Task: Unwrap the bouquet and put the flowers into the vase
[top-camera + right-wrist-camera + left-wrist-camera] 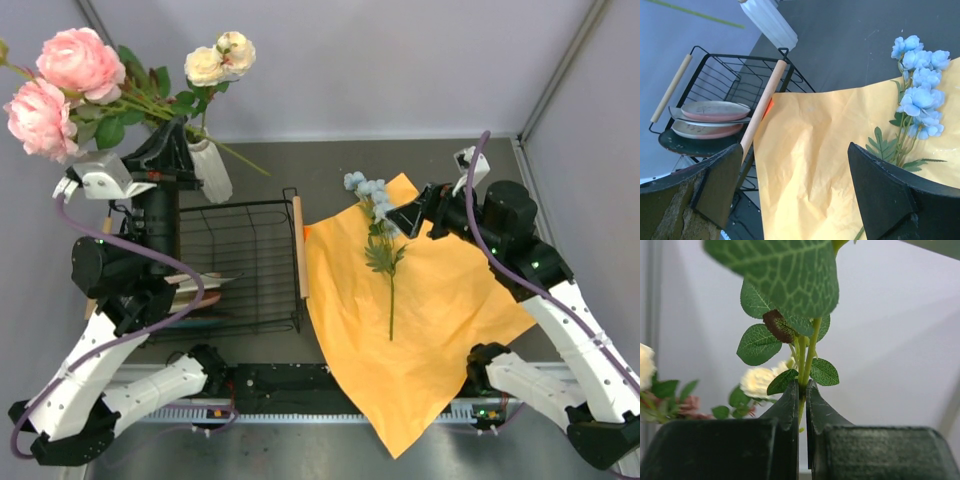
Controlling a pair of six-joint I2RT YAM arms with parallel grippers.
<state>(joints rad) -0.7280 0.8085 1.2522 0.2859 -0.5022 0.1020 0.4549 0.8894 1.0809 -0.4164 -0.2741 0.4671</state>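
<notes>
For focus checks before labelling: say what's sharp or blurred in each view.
Top external: even light, everything sharp. Left wrist: stem crisp, cream rose behind blurred. Right wrist: blue flowers sharp, near fingers dark.

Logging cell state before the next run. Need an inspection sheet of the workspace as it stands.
Surface: dark grey table, orange paper wrap spread flat on it.
Job's things: blue flower stem lying on the wrap; pink and cream roses raised beside the tilted white vase.
Clutter: black wire rack holding plates.
Grippers: left gripper shut on a leafy stem; right gripper fingers open above the wrap.
Cables: purple cables along both arms.
Surroundings: grey walls.
</notes>
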